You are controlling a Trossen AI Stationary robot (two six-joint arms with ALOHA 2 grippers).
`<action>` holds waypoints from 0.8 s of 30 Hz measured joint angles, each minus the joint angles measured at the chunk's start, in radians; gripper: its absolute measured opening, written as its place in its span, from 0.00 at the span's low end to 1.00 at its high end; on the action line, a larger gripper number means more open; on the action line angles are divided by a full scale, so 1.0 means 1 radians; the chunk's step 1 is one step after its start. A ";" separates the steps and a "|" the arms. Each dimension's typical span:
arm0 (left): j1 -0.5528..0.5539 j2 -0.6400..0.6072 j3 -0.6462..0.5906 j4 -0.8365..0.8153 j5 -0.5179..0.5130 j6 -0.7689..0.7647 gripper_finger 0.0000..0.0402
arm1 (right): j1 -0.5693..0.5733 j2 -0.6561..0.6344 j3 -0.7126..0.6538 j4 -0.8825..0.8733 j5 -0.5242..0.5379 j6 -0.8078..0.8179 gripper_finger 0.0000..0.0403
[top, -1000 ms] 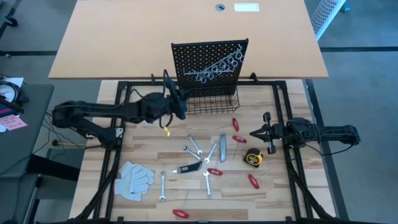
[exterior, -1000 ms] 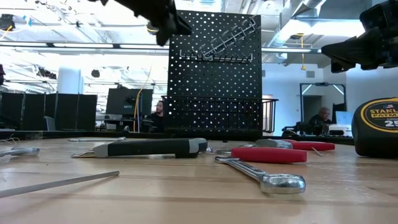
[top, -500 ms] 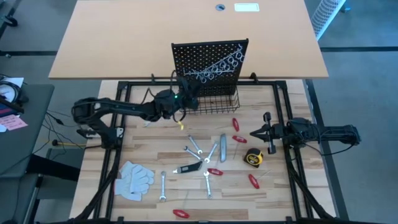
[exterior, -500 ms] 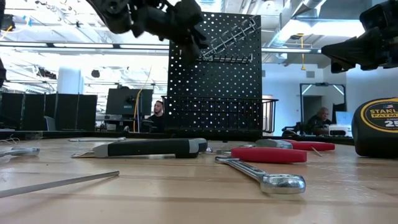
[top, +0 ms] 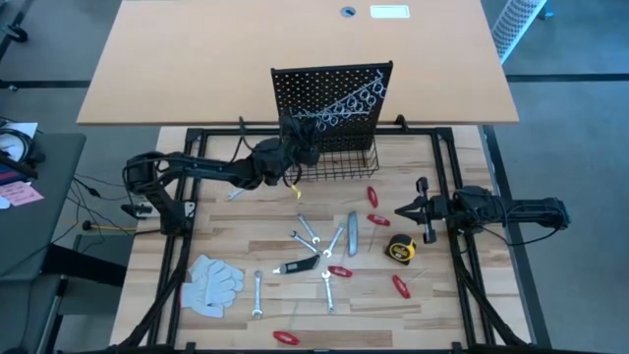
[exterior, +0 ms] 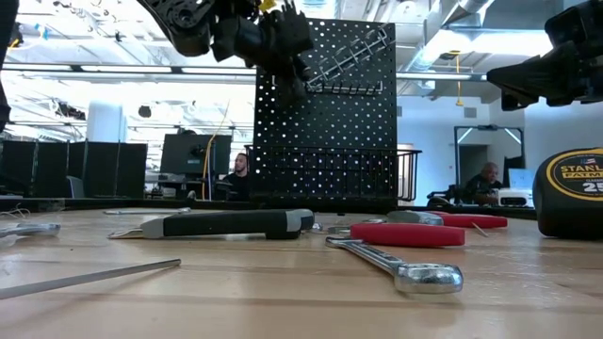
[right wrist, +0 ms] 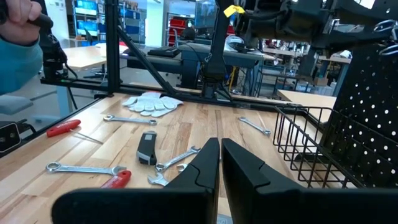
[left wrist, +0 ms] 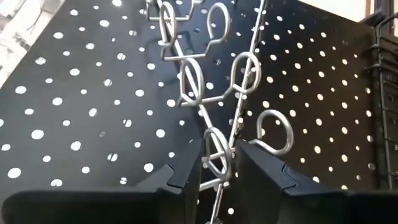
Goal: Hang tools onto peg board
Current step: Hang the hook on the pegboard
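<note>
The black peg board (top: 329, 98) stands upright at the table's far edge, with a slanting row of silver ring hooks (top: 344, 103) and a wire basket (top: 339, 165) at its base. My left gripper (top: 300, 146) is high up against the board's left part, and shows there in the low view (exterior: 285, 80) too. Its fingers stand a narrow gap apart on either side of one ring hook (left wrist: 216, 157). I see no tool in it. My right gripper (top: 401, 210) is shut and empty at the table's right. Wrenches (top: 307, 232), a tape measure (top: 399, 250) and red-handled tools (top: 371, 197) lie flat on the table. My left gripper comes level at the board's front, and a ring hook (left wrist: 216, 157) and the thin silver rail (left wrist: 231, 149) show in the gap between its fingers (left wrist: 180, 180). I cannot tell whether the fingers touch either of them.
White gloves (top: 211, 282) lie at the near left. A grey knife (top: 351, 228), a black-handled tool (top: 295, 264) and more wrenches (top: 257, 293) lie mid-table. Black frame rails (top: 462, 285) run along the table's sides. A person's sleeve (right wrist: 18, 43) shows beyond the table.
My left gripper has gone toward the table's right and far edge, from left of the basket to the peg board's row of hooks, staying high above the table. The tools on the table lie as before.
</note>
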 joint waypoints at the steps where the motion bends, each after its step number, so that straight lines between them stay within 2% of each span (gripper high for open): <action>1: -0.001 0.000 0.000 0.000 0.000 0.000 0.22 | 0.000 0.000 0.000 0.000 0.000 0.000 0.07; 8: -0.006 0.000 0.000 0.001 0.000 0.011 0.17 | 0.000 0.000 0.000 0.000 0.000 0.000 0.07; 17: -0.015 0.000 0.001 0.006 0.000 0.093 0.02 | 0.000 0.000 0.000 0.000 0.000 0.000 0.07; 24: -0.015 0.000 0.044 0.004 0.009 0.146 0.02 | 0.000 0.000 0.000 0.000 0.000 0.000 0.07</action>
